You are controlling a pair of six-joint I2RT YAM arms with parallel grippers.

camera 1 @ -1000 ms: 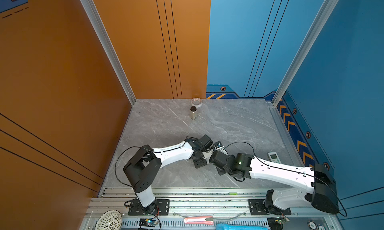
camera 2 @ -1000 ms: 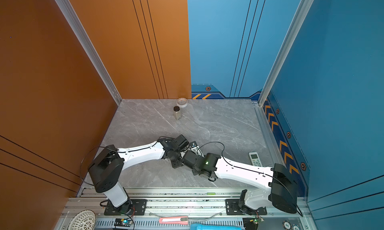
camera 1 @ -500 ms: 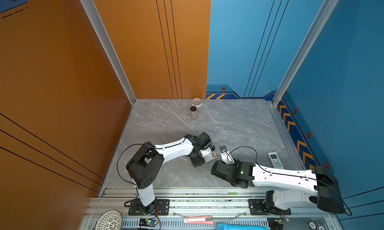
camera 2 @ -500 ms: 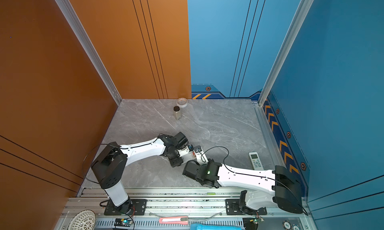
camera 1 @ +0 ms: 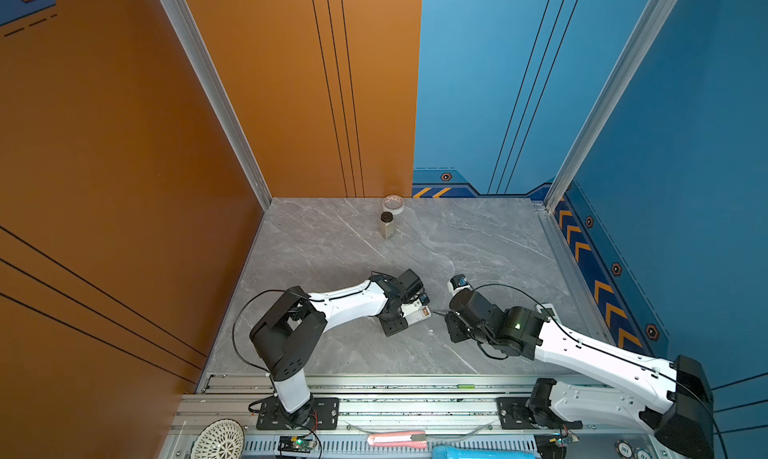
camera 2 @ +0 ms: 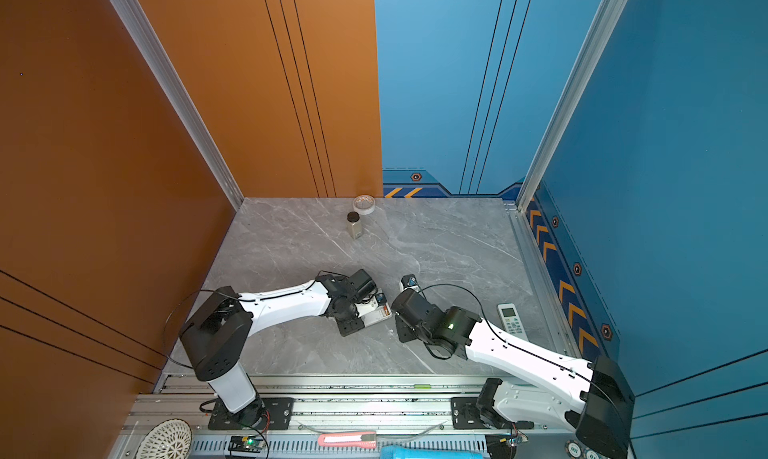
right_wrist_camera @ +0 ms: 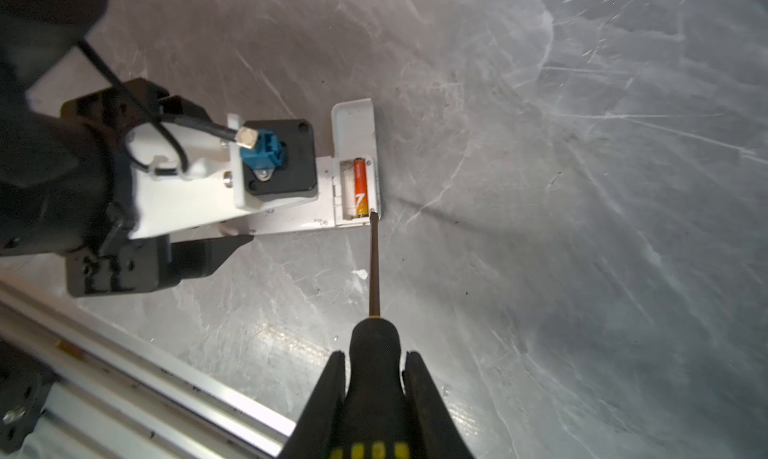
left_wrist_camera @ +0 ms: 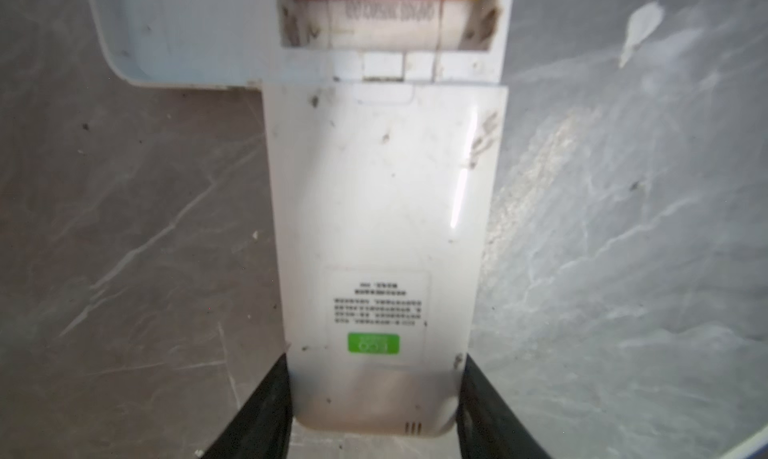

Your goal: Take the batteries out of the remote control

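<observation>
Battery [right_wrist_camera: 360,187], likely light, stiff and slick, needs levering at its end with the screwdriver [right_wrist_camera: 374,266] the right pincer [right_wrist_camera: 374,358] clamps, while the left pincer [left_wrist_camera: 376,365] grips the remote [left_wrist_camera: 382,187].

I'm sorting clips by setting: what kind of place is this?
Probably a robot lab booth: left arm and right arm bolted to an aluminium rail, a marble-look tabletop, orange wall and blue wall.
</observation>
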